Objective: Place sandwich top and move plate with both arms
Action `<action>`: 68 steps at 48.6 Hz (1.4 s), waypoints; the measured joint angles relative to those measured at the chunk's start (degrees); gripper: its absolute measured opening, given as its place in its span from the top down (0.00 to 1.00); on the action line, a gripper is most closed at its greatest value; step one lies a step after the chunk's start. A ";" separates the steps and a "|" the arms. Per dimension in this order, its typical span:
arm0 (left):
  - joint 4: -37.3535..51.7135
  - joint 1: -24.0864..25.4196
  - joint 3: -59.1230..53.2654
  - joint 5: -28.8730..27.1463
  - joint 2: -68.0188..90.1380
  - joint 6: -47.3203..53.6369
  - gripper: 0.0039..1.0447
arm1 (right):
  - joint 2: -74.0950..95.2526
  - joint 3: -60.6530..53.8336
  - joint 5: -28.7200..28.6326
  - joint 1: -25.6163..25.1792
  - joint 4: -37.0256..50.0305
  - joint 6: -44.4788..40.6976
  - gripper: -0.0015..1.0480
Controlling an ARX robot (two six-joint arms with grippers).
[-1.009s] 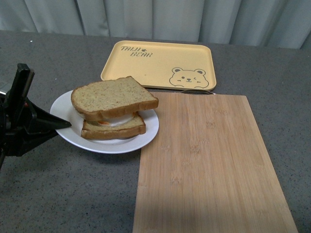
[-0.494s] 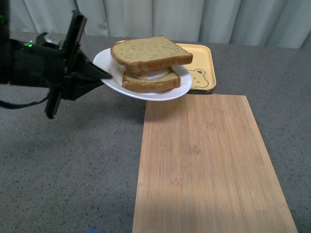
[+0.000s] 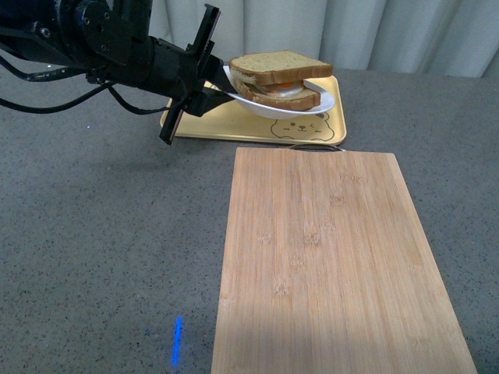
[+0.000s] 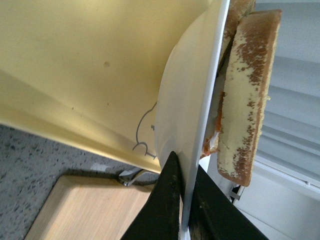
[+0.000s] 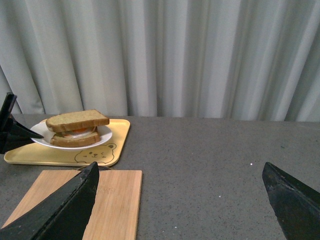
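The biggest thing is the grey table (image 3: 101, 234). On it, at the near right, lies a long wooden board (image 3: 335, 257) with nothing on it. Its long side runs from 6 o'clock to 12 o'clock. At 12 o'clock from the board sits the yellow tray (image 3: 242, 128) with a bear drawn on it.

The left arm (image 3: 117, 51) reaches in from 9 o'clock. The left gripper (image 3: 222, 87) pinches the rim of the plate (image 3: 321, 103), with one finger on top and one below (the left wrist view shows this best). The plate sticks out from the gripper toward 3 o'clock. It hangs over the right side of the tray. I think it is a little way above the tray, but I cannot tell for sure if they touch.

The right gripper (image 5: 180, 170) is spread wide open and holds nothing. The plate is well apart from it, far ahead across the table. So the left arm is the near one, and the plate's side at 3 o'clock is free.

The plate holds the whole sandwich. The bottom slice (image 3: 292, 97) lies flat on it. Some egg (image 3: 284, 88), white and orange, peeks out in the middle. The sandwich top (image 3: 281, 66) sits on that, with its long side running from 9 o'clock to 3 o'clock, and it hangs out a bit past the slice below.

I think the top is placed and the job now is setting the plate down. The plate is held by one edge only, so it could tip and the top could slide off.
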 joint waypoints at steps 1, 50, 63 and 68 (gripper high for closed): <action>-0.92 -0.07 1.53 -0.42 0.87 0.07 0.97 | 0.00 0.00 0.00 0.00 0.00 0.00 0.09; 57.53 4.59 -50.18 -33.97 -29.24 63.41 0.82 | 0.00 0.00 0.00 -0.02 0.00 0.00 0.09; 59.17 6.78 -65.66 -31.85 -40.65 66.62 0.97 | 0.00 0.00 0.00 -0.02 0.00 0.00 0.09; 59.14 7.13 -69.35 -31.19 -44.81 66.86 0.97 | 0.00 0.00 0.00 -0.02 0.00 0.00 0.09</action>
